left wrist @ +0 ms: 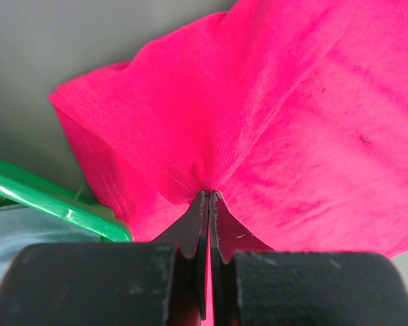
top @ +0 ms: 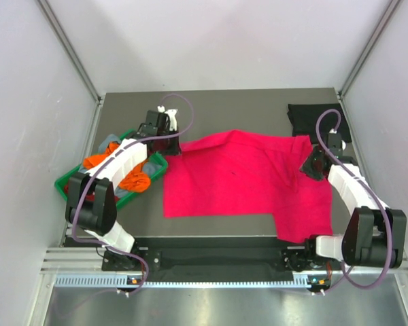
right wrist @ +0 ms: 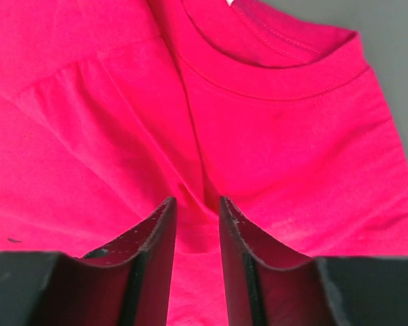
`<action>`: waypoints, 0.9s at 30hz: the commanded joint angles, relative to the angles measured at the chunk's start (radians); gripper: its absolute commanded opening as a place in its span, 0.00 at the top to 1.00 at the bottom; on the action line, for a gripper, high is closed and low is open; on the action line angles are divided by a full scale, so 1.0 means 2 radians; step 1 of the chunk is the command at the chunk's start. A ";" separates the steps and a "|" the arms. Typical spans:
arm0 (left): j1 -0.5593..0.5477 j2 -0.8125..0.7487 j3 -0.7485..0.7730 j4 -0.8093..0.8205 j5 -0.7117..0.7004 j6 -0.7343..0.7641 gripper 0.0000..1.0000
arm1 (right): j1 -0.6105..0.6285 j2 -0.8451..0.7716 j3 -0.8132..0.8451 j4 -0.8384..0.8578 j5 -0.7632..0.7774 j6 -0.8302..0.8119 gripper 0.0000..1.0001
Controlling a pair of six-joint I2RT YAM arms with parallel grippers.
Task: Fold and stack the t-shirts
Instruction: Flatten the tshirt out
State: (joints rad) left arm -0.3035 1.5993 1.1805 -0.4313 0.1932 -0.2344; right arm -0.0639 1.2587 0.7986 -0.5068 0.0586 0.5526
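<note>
Pink-red t-shirt [top: 238, 176]: spread mid-frame on table [top: 224, 102]. Left gripper [left wrist: 209, 197]: jaws closed, pinching its edge. Right gripper [right wrist: 197, 204]: jaws narrowly apart above the cloth, below collar [right wrist: 279, 81], which is clear only there. Top view alone: black t-shirt [top: 313, 121], upper right.

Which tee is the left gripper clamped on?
The bright pink-red t-shirt, spread mid-table; the left gripper pinches its edge. The black t-shirt lies far right, untouched; the orange t-shirt is bunched in the green tray.

One pink-red t-shirt [top: 238, 180], one black t-shirt [top: 316, 121], one green tray [top: 61, 183] (several tees [top: 134, 180] inside).
</note>
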 commanded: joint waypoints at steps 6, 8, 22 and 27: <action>-0.005 -0.019 0.012 0.001 0.008 0.000 1.00 | 0.007 0.022 -0.032 0.012 -0.028 0.009 0.67; -0.005 -0.018 0.013 0.000 0.010 0.001 1.00 | 0.007 0.000 -0.062 0.023 -0.041 0.036 0.65; -0.014 -0.023 0.005 0.002 -0.001 0.001 1.00 | 0.007 -0.056 -0.135 0.086 -0.040 0.109 0.71; -0.015 -0.022 0.006 0.003 -0.003 0.000 1.00 | 0.007 -0.053 -0.141 0.098 -0.042 0.114 0.77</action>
State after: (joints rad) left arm -0.3294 1.5986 1.1805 -0.4347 0.1925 -0.2344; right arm -0.0589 1.1656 0.5289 -0.3721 -0.0315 0.7612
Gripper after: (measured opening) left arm 0.010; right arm 0.241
